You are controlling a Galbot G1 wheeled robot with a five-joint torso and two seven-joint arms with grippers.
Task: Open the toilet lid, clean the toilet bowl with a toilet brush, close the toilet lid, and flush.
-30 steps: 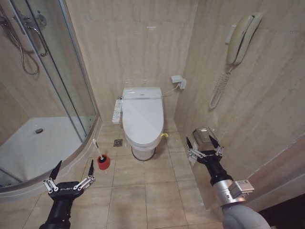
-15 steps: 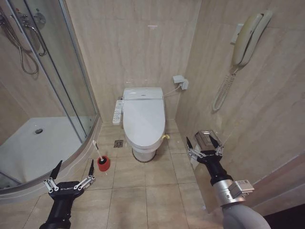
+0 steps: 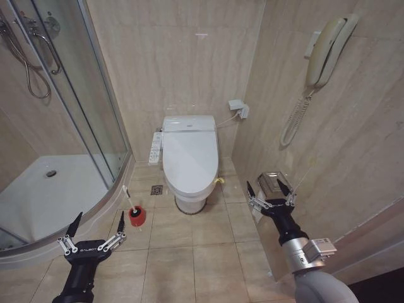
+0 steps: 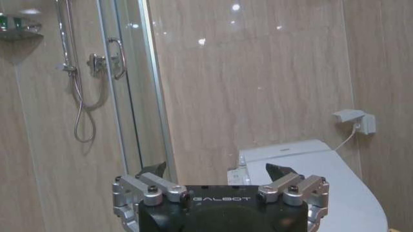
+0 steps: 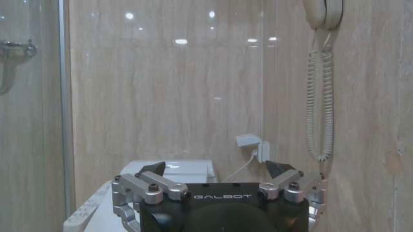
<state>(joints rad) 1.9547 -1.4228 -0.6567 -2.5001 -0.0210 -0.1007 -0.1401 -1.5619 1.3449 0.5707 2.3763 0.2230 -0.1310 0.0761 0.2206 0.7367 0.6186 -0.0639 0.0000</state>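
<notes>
The toilet lid (image 3: 189, 154) lies shut, glossy white, over the floor-standing toilet against the far wall; it also shows in the left wrist view (image 4: 322, 179). The toilet bowl is hidden under it. The toilet brush (image 3: 134, 211) stands on the floor left of the toilet, its thin white handle leaning out of a short red holder. My left gripper (image 3: 98, 223) is open and empty, low at the left, just short of the brush. My right gripper (image 3: 269, 187) is open and empty at the right, near the side wall.
A glass shower enclosure (image 3: 69, 95) with a white tray (image 3: 44, 196) fills the left side. A white control panel (image 3: 154, 148) hangs beside the toilet. A wall phone (image 3: 325, 50) and a metal paper holder (image 3: 271, 182) sit on the right wall. Tiled floor lies open before the toilet.
The whole head view has shifted a little, so the camera moved. Both grippers hold the same pose and stay open.
</notes>
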